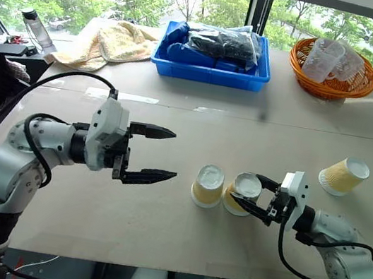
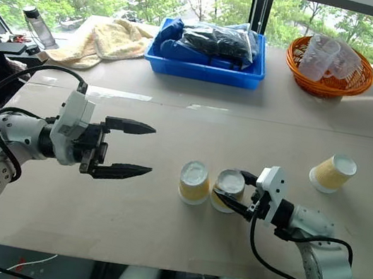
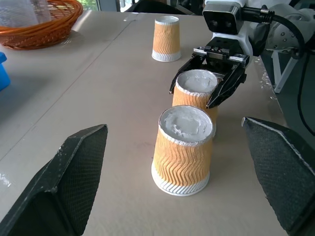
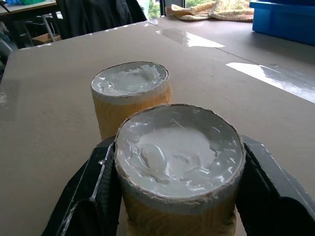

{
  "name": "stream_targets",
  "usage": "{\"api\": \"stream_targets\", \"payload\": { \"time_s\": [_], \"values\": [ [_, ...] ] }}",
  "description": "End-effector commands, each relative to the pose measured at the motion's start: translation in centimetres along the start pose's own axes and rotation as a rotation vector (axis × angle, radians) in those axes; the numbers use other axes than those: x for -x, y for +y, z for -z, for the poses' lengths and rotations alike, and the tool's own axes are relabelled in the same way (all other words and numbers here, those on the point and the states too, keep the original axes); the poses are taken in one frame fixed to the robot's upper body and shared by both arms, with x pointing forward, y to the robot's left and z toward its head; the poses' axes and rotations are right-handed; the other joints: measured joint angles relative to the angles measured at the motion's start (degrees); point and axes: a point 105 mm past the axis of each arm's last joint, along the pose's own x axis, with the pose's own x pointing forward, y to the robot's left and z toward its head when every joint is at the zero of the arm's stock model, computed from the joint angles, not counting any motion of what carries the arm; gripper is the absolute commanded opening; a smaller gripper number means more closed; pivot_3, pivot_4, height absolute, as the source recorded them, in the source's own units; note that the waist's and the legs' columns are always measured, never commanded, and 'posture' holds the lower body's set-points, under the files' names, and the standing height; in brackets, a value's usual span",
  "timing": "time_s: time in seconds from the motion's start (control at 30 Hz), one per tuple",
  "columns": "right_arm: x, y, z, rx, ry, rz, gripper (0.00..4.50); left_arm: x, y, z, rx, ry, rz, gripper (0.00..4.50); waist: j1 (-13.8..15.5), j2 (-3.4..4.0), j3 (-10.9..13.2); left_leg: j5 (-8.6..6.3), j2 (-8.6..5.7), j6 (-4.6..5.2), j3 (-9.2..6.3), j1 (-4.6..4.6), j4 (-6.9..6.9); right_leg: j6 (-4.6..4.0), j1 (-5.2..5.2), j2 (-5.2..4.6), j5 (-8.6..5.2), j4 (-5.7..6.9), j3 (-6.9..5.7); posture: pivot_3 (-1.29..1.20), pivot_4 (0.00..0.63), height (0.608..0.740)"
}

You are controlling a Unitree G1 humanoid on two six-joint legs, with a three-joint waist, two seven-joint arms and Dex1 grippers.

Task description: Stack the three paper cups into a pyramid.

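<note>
A blue bin (image 1: 209, 74) holding dark bags, a yellow towel (image 1: 109, 42), a wicker basket (image 1: 330, 83) with clear cups, a bottle (image 1: 37, 28).

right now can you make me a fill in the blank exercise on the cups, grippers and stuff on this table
1. The right gripper is shut on one upside-down pale yellow ribbed paper cup, beside a second upside-down cup that stands to its ____.
2. The third yellow cup stands ____ from those two.
3. The left gripper is ____ and holds nothing.
4. The clear plastic cups lie in the ____ wicker basket.

Missing words: left; apart; open; orange
</note>
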Motion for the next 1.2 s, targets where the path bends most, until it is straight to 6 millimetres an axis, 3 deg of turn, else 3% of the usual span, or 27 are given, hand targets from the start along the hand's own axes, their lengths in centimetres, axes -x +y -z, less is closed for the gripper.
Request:
{"api": "stream_targets", "payload": {
  "time_s": [0.03,0.2,0.23,0.3,0.33,0.47,0.63,0.77,0.97,1.2],
  "values": [
    [-0.3,0.2,-0.2,0.017,-0.017,-0.02,2.27,0.1,-0.2,-0.7,-0.05,0.0,0.03,4.5,0.0,0.0,0.0,0.0,0.0,0.0,0.01,0.0,0.0,0.0,0.0,0.0,0.0,0.0,0.0,0.0,0.15,0.733],
    [-0.2,0.4,-0.1,0.013,-0.001,-0.054,2.27,0.2,-0.5,-0.6,-0.058,0.018,0.057,4.5,0.0,0.0,0.0,0.0,0.01,0.0,0.01,0.04,0.0,0.0,0.0,0.01,0.0,0.03,0.0,0.0,0.15,0.733],
    [-0.1,0.4,-0.3,0.005,-0.011,-0.053,3.31,0.3,-0.5,-0.6,-0.059,0.021,0.064,4.5,0.0,-0.01,0.0,0.0,0.01,0.0,0.01,0.05,0.0,0.0,0.0,0.01,0.0,0.04,0.0,0.0,0.15,0.733],
    [0.0,0.2,-0.7,0.001,-0.032,-0.041,4.34,0.3,-0.5,-0.5,-0.064,0.028,0.082,4.5,0.0,0.0,0.0,0.0,0.01,0.0,0.0,0.05,0.0,-0.01,0.0,0.02,0.0,0.04,0.0,0.0,0.15,0.733],
    [0.2,0.1,-1.0,0.004,-0.041,-0.034,4.44,0.3,-0.5,-0.5,-0.065,0.029,0.089,4.5,0.1,-0.01,0.0,0.0,0.01,0.0,0.01,0.05,0.0,-0.01,0.0,0.02,0.0,0.04,0.0,0.0,0.15,0.733],
    [0.9,-0.5,-1.8,0.023,-0.071,0.005,4.44,0.3,-0.4,-0.5,-0.076,0.036,0.112,4.5,0.2,-0.01,0.0,0.0,0.0,0.0,0.02,0.02,0.0,0.0,0.0,0.01,0.0,0.03,0.0,0.0,0.15,0.733],
    [3.6,-0.3,-4.6,0.042,-0.143,0.054,4.44,-0.2,0.2,-1.2,-0.097,0.017,0.155,4.5,1.0,-0.02,0.0,0.0,-0.02,0.0,0.03,-0.03,0.0,0.01,0.0,0.01,0.0,0.0,-0.01,0.0,0.15,0.733],
    [5.7,-1.5,-5.1,0.109,-0.096,0.172,4.44,-1.3,0.2,-2.6,-0.093,-0.06,0.206,4.5,1.4,-0.04,0.0,0.0,-0.03,0.0,0.15,-0.02,0.02,0.01,0.01,0.02,0.0,0.01,-0.01,0.0,0.15,0.733],
    [10.0,-6.8,-6.4,0.163,-0.113,0.596,4.44,-3.9,1.1,-4.6,-0.12,-0.137,0.25,4.5,1.4,-0.07,0.0,0.0,-0.05,0.0,0.27,-0.03,0.1,0.02,0.03,0.04,0.01,0.06,0.0,0.0,0.15,0.733],
    [14.6,-9.6,-5.6,0.188,-0.015,0.922,4.44,-6.7,1.9,-6.1,-0.132,-0.168,0.261,4.5,1.2,-0.08,0.0,0.0,-0.09,0.0,0.25,-0.06,0.09,0.25,0.06,0.07,0.12,0.01,0.06,0.0,0.15,0.733]
  ]
}}
